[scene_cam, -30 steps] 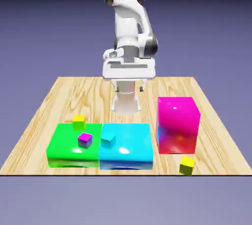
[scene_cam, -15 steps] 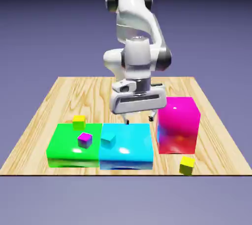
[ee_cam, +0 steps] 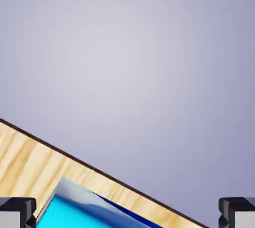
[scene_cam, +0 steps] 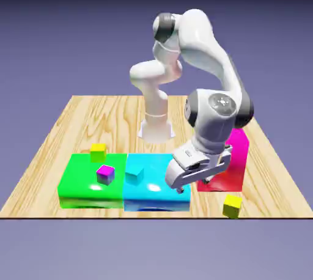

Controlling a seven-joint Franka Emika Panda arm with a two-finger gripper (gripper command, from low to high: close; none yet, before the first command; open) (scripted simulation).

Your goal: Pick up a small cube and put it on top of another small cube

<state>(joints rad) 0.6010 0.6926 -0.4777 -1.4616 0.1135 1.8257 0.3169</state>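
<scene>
Tabletop, exterior view, left to right: 2 yellow cubes, gripper between them

Far left: big green block (scene_cam: 82,190) on the wooden table (scene_cam: 49,150). At its back edge, 1 small yellow cube (scene_cam: 98,152). Small purple cube (scene_cam: 106,174) nearby. Next, big cyan block (scene_cam: 162,181) beside the green; small teal cube (scene_cam: 134,173) at its left part. Then the gripper (scene_cam: 194,185), tilted, over the cyan block's right side and in front of the big magenta block (scene_cam: 237,162). Fingers wide apart, nothing between them. Farthest right: the other yellow cube (scene_cam: 232,206), near the table's front edge, by the magenta block.
</scene>
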